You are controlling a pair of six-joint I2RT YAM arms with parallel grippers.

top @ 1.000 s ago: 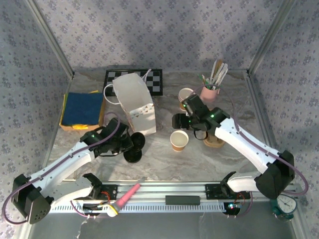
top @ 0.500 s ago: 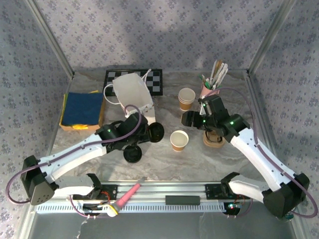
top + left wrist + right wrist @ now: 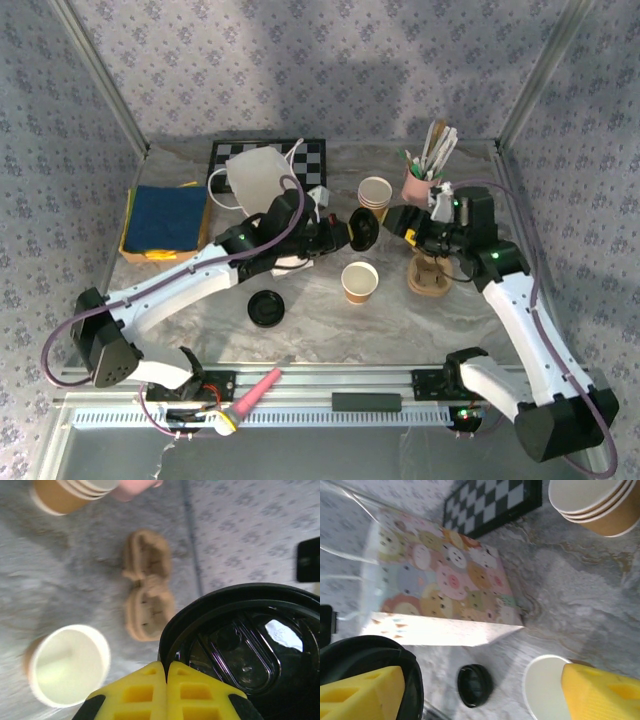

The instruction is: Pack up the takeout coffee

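Right now my left gripper [image 3: 166, 677] has its 2 yellow fingers pressed together on the rim of a black lid [image 3: 239, 647], which hangs out to one side of them. Seen from above, that lid is in the air between the paper bag [image 3: 265, 190] and my right gripper [image 3: 412, 222], tilted rather than flat. My right gripper's fingers are spread wide with nothing between them.

The takeout coffee cup [image 3: 360, 281] stands upright on the marble table [image 3: 330, 330], mouth up and uncovered, apart from both of my tools. It lies on the near side of the held lid, toward my bases. The cardboard carrier [image 3: 430, 275] is near it on the right, and the stack of cups [image 3: 375, 195] is farther back. The cup's long axis is vertical, so I judge the lid must be levelled and brought down onto the rim from straight above. My left gripper looks the nearer of the 2 and it carries the lid, so the move falls to it. A 2nd lid [image 3: 266, 308] lies flat on the table by the left arm.
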